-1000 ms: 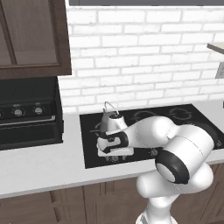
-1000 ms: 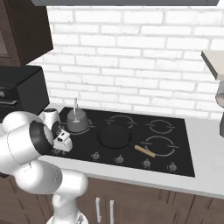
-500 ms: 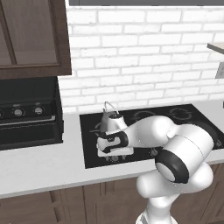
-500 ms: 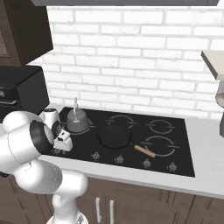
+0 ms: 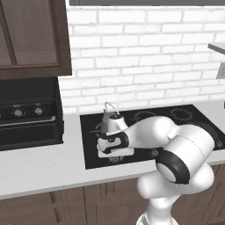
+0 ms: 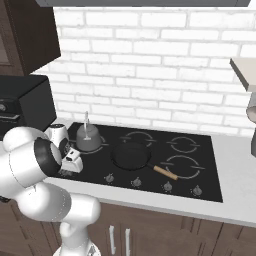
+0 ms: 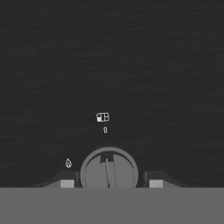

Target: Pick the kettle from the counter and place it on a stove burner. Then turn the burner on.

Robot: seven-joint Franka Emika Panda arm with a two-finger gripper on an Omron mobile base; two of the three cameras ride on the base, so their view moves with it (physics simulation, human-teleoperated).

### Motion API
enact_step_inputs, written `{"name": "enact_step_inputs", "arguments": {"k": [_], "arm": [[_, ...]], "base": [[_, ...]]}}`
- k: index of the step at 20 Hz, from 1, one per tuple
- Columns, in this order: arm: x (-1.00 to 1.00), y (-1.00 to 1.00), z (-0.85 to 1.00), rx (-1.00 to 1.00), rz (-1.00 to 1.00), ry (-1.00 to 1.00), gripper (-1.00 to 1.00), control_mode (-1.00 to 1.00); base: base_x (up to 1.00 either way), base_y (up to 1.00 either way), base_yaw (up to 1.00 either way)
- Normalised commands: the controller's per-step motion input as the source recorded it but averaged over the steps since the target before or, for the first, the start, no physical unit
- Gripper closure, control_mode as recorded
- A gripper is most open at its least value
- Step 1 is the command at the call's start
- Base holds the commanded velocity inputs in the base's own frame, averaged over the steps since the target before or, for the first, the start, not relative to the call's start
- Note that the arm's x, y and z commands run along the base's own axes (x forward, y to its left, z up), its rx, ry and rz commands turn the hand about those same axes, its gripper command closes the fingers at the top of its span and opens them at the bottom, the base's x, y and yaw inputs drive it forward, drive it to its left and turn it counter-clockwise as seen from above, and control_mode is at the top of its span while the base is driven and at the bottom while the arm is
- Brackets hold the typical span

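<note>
The small grey kettle (image 6: 86, 142) stands upright on the back-left stove burner (image 6: 101, 146) of the black cooktop (image 6: 150, 180). In the left base view my wrist hides most of the kettle (image 5: 107, 117). My gripper (image 6: 70, 167) points down at the cooktop's front-left corner, in front of the kettle. In the hand view the gripper (image 7: 109, 181) is open, with a round knob (image 7: 109, 168) between its fingertips (image 7: 67, 183). A flame mark and a "0" are printed beside the knob. The pale counter (image 5: 44, 162) lies left of the cooktop.
A dark frying pan (image 6: 131, 155) with a wooden handle (image 6: 165, 172) sits mid-cooktop. Two more ring burners (image 6: 184, 145) lie to its right, and a row of knobs (image 6: 167, 186) lines the front edge. A black oven (image 5: 26, 118) stands on the counter at left.
</note>
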Motion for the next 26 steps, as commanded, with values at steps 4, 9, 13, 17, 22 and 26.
{"name": "enact_step_inputs", "arguments": {"k": [4,9,13,17,22,26], "arm": [[0.00,0.00,0.00,0.00,0.00,0.00,1.00,-1.00],[0.00,0.00,0.00,0.00,0.00,0.00,1.00,-1.00],[0.00,0.00,0.00,0.00,0.07,0.00,1.00,-1.00],[0.00,0.00,-0.09,0.00,0.33,0.00,1.00,-1.00],[0.00,0.00,-0.21,0.00,0.48,0.00,1.00,-1.00],[0.00,0.00,-0.25,0.00,0.53,0.00,1.00,-1.00]], "base": [[0.00,0.00,0.00],[0.00,0.00,0.00],[0.00,0.00,0.00],[0.00,0.00,0.00],[0.00,0.00,0.00],[0.00,0.00,0.00]]}}
